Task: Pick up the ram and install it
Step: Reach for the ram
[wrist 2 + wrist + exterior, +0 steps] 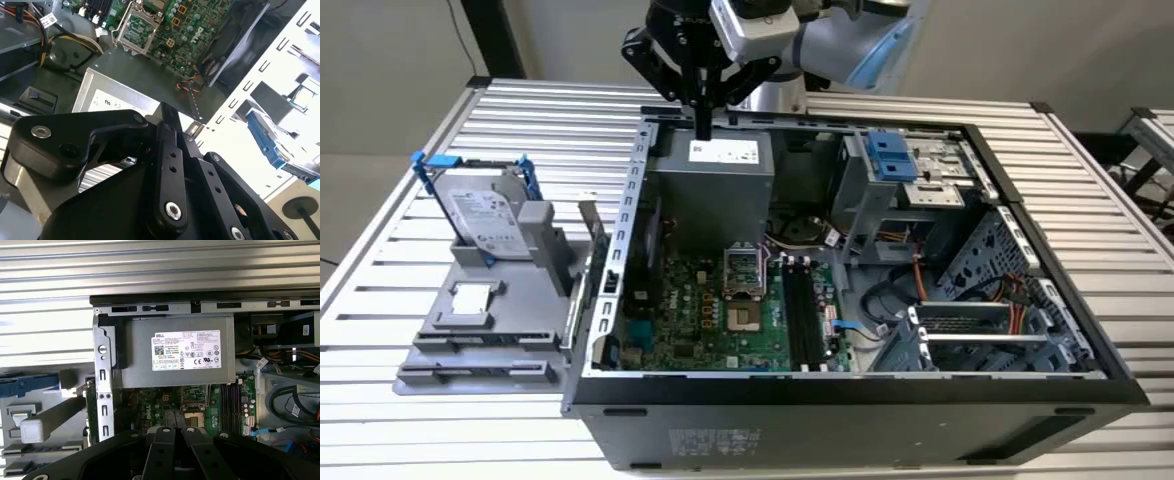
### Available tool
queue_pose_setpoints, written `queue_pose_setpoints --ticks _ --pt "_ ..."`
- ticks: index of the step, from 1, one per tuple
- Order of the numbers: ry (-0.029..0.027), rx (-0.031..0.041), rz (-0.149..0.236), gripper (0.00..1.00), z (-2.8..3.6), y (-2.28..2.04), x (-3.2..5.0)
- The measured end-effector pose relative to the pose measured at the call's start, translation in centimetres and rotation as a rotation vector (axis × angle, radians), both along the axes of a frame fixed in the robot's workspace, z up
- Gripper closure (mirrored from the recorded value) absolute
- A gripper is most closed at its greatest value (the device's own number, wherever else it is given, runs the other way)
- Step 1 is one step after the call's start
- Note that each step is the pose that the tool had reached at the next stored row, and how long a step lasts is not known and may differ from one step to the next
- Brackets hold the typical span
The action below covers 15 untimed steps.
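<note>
While the gripper, closed and empty, hovers above the power supply, descending straight could strike its casing.

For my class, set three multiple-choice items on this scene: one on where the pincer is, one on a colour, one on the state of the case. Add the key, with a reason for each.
1. Where does the pincer hang?
A. Above the power supply
B. Down among the orange cables
C. Off the table's edge

2. What colour is the frame round the hard drive?
A. Red
B. Yellow
C. Blue

3. In what state is the case?
A. Shut, panel on
B. Open, insides showing
C. Wrapped in plastic

Key:
1 A: in the exterior view the pincer's tip points down at the labelled grey box.
2 C: blue bars run along the drive's top and side.
3 B: the boards, cables and bays lie in plain sight.
</note>
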<state>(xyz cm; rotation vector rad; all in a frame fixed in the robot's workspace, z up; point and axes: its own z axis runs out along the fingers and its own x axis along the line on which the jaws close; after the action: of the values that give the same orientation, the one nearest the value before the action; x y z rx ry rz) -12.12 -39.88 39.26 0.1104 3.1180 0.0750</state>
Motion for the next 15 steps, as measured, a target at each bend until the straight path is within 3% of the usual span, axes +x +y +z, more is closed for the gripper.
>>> queue_pose_setpoints --ticks 6,15 --pt "0.0 -0.0001 0.0 1.0 0.01 0.0 -0.39" --pt "0.0004 -0.0001 0.0 1.0 0.0 0.0 -2.11"
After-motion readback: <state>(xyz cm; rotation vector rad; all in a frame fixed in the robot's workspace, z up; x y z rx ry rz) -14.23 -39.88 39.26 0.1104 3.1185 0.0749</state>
